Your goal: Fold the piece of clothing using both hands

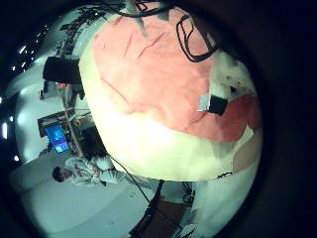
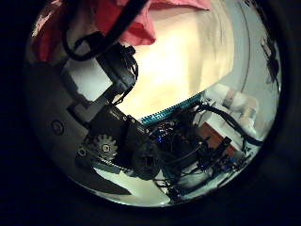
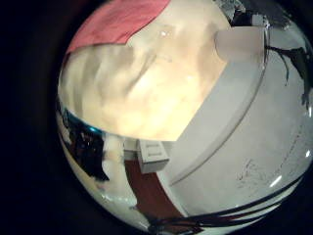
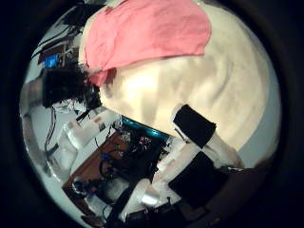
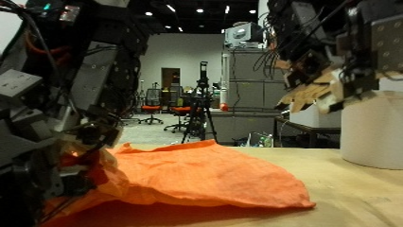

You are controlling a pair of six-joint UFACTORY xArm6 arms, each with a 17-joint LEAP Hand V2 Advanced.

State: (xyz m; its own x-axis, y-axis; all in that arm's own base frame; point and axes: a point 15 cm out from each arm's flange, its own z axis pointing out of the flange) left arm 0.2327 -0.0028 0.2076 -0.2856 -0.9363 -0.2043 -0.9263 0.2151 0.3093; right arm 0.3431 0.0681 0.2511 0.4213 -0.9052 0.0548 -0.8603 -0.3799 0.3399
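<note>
An orange piece of clothing [image 5: 201, 175] lies spread flat on the pale wooden table [image 5: 353, 194]. My left hand [image 5: 57, 142] hangs low at the cloth's near edge, its fingers [image 5: 88, 165] gripping the fabric. The left little finger side palm view looks down on the cloth [image 1: 149, 69] with one fingertip [image 1: 213, 101] above it. My right hand [image 5: 322, 90] is raised well above the table beyond the cloth's far side, fingers loose and empty. Its thumb side palm view has part of the cloth [image 4: 147, 38] below, a finger [image 4: 199, 128] over bare table.
A tall white cylinder [image 5: 372, 128] stands on the table under the right hand's side. The table's edge [image 1: 149, 169] runs close to the cloth. Room equipment and a tripod [image 5: 201, 99] stand beyond the table.
</note>
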